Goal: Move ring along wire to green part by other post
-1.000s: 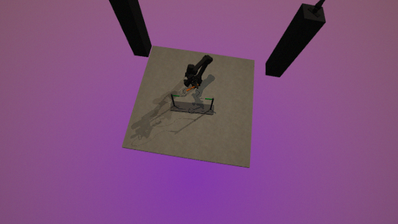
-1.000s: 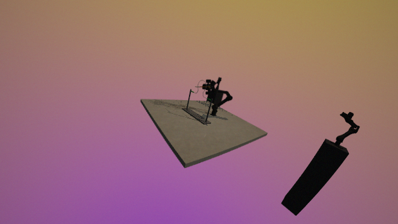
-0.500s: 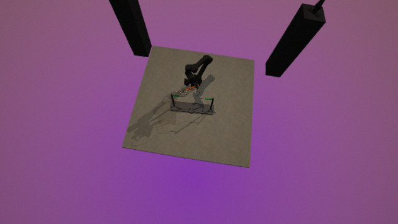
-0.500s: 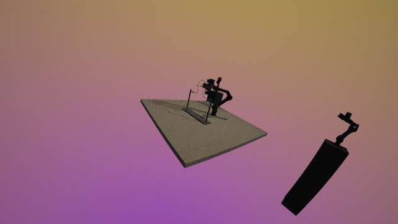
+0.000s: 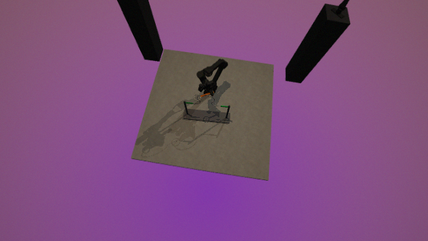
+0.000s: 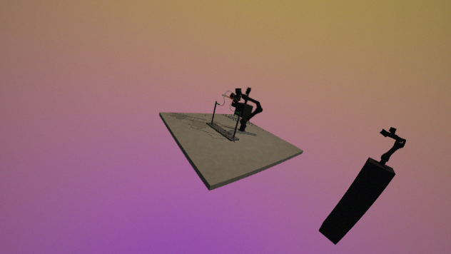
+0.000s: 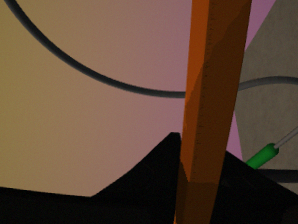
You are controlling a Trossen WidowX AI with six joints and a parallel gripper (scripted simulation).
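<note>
My gripper [image 5: 211,93] [image 7: 184,142] is shut on the orange handle [image 5: 205,95] [image 7: 207,100]. The small ring at the handle's far end shows faintly in the top view, near the raised left bend of the wire; it is outside the wrist view. Whether the wire runs through it is too small to tell. In the wrist view a curved grey wire [image 7: 120,87] passes behind the handle; I cannot tell the gap. The left green part [image 5: 189,103] and right green part [image 5: 224,106] adjoin the posts. One green part [image 7: 262,157] shows beside my right finger.
The left post [image 5: 185,109] and right post [image 5: 227,112] stand on a dark base [image 5: 203,114] in front of the arm, on a grey table top [image 5: 244,149] [image 6: 221,164]. Black pillars [image 5: 142,30] [image 5: 316,44] stand beyond the table; one carries another arm [image 6: 394,144] in the exterior view.
</note>
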